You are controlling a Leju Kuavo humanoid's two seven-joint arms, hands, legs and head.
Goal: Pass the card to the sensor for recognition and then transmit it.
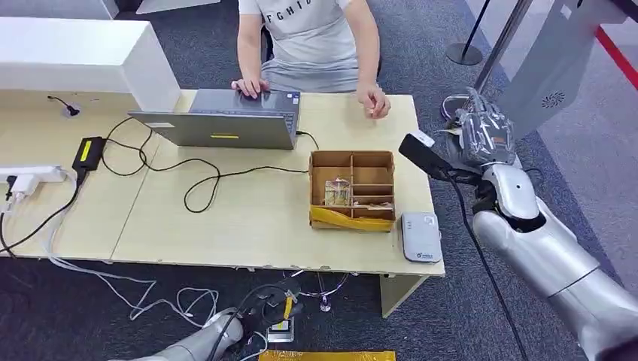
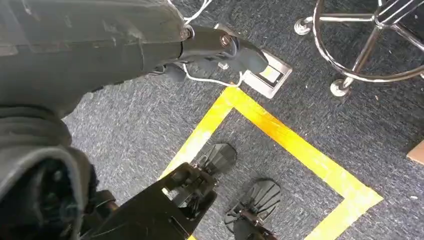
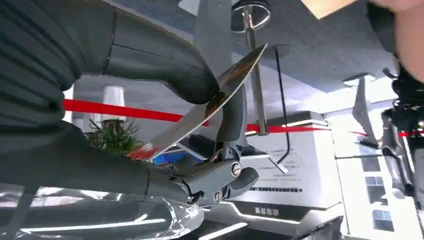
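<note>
Our right hand (image 3: 200, 130) has the card (image 3: 210, 105) pinched between thumb and fingers, so pickup looks done. In the head view that hand (image 1: 485, 135) is up off the right end of the counter (image 1: 226, 218), well past the edge, near the person (image 1: 308, 45) sitting at the laptop (image 1: 226, 120). The person's hand (image 1: 374, 101) rests on the counter not far off.

The sensor (image 1: 420, 236), that small grey box at the counter's near right corner beside the cardboard tray (image 1: 352, 189), is well apart from the card right now. We can't tell from this whether the scan already happened; if it hasn't, we'd guess the card needs to come back down over it before the handoff.

Our left hand (image 2: 220, 45) hangs low over the carpet, holding nothing, fingers open.
</note>
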